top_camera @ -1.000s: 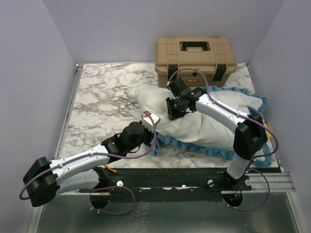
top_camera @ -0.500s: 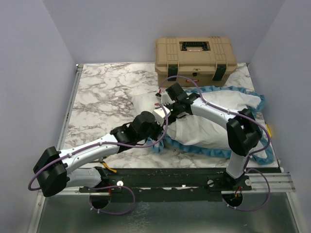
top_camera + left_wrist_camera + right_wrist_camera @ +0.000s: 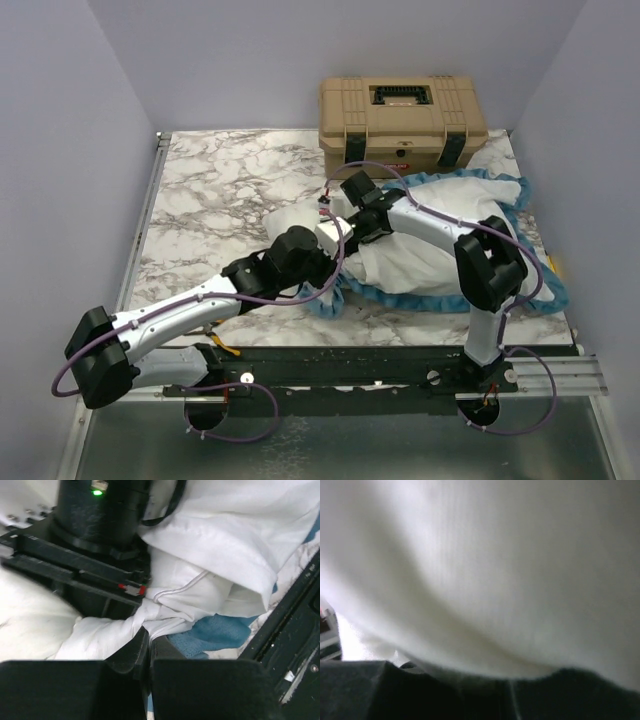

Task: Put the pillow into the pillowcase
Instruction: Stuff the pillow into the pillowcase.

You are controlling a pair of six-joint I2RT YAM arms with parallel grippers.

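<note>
The plump, wrinkled white pillow (image 3: 290, 215) pokes its bare end toward 9 o'clock from the white pillowcase (image 3: 430, 262), whose blue frill shows, on the marble table (image 3: 220, 190) toward 3 o'clock. The left gripper (image 3: 148, 642) is clamped together on a white fold; whose cloth, I cannot tell. The right gripper (image 3: 345, 205) presses into white fabric, its opening hidden.
</note>
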